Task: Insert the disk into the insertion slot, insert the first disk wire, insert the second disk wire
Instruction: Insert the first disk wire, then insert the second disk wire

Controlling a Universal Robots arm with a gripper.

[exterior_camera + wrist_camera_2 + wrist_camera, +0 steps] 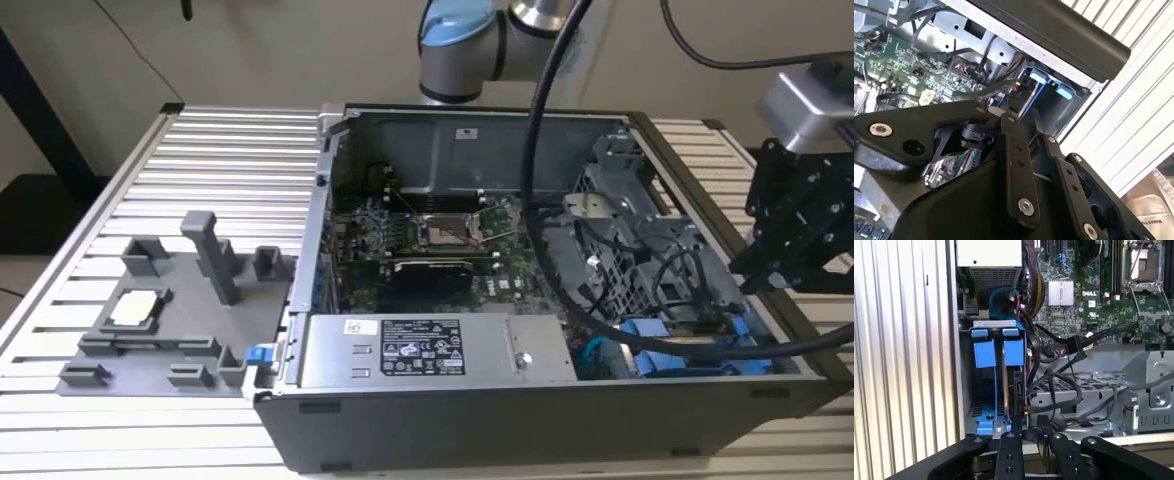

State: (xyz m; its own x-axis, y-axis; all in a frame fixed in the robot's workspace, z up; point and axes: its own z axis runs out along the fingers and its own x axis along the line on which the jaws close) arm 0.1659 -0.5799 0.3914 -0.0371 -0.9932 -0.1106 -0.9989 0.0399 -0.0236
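The disk (1014,352) sits in the insertion slot (985,390) of the grey sheet-metal drive cage. Its blue carrier stands on edge, and two blue tabs lie side by side at the cage's open end. In the exterior view the same blue parts (667,355) lie in the near corner of the open computer case (534,430), toward the exterior view's right.

The gripper (1035,432) hovers just beside the cage, at the end opposite the tabs. Its black linkage bars converge toward the disk's dark connector edge. The tips sit among black cables, and the gripper is partly open, pinching nothing. In the second wrist view the gripper (1021,112) points at the same corner, with the blue tabs just beyond it.

A bundle of black cables (1069,347) runs from the motherboard (1089,300) across the cage (one ends in a loose black plug close to the disk).

The power supply (414,350), with its black-and-white sticker, fills the near side of the case next to the cage. The case stands on a ribbed metal desk (227,170), and a grey fixture tray (147,320) lies right beside the case, toward the exterior view's left.
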